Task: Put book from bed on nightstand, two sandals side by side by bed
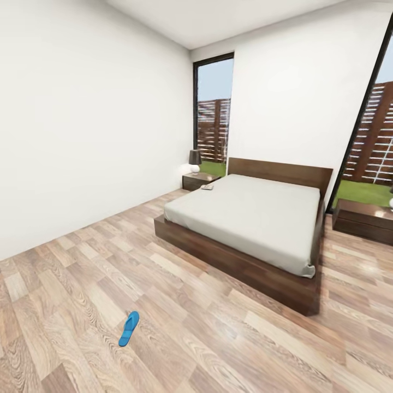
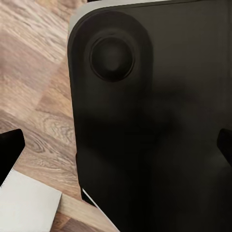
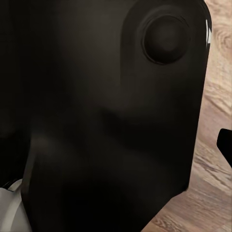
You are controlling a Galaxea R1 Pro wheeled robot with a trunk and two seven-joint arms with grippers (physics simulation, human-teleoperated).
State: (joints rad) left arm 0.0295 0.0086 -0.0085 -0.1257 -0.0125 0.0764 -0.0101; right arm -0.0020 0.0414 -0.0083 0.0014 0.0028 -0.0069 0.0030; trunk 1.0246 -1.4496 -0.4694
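On the floor: one blue sandal (image 1: pixel 129 328) is seen, well apart from the bed (image 1: pixel 256 218).
Book (image 1: pixel 207 187): a small item at the mattress corner beside the nightstand (image 1: pixel 200 180).
Jaws: state cannot be told; nothing within reach.
Approach: the sandal should be neared squarely, arms lowered late.

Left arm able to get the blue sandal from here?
Probably not yet. The sandal lies on open floor well ahead of the robot with nothing blocking it, but no arm is extended toward it; the base likely needs to drive closer.
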